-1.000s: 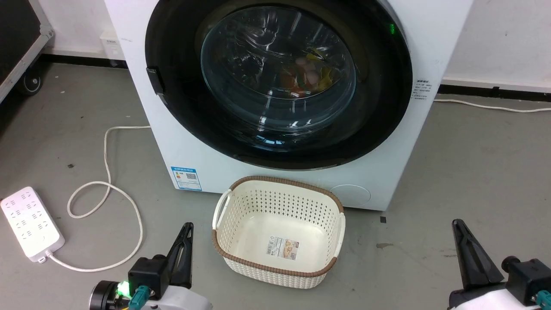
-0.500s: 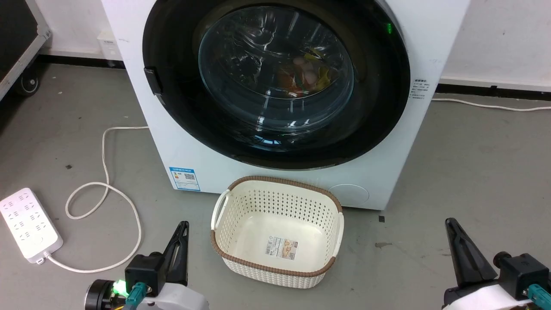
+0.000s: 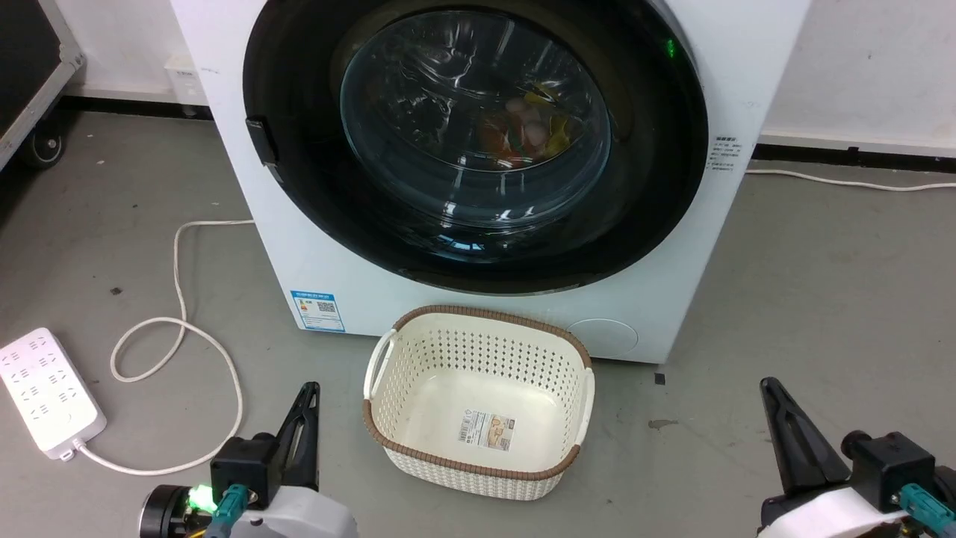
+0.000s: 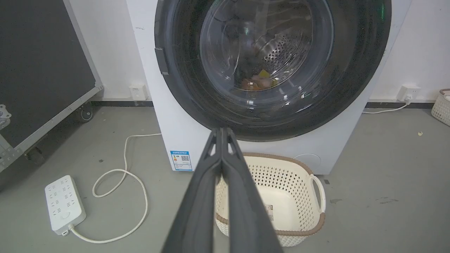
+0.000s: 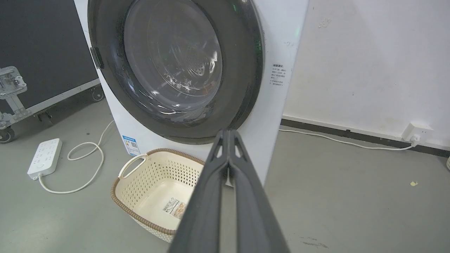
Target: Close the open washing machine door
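This looked like a test lab or workshop room, not a home laundry. A white washing machine stood alone on a bare grey floor, scuffed and stained, against plain white walls with a black skirting strip. At the far left was a large black flight case with metal edging, on castors. A white power strip lay loose on the floor at the near left, its cable looped. A cream laundry basket sat just in front of the machine.
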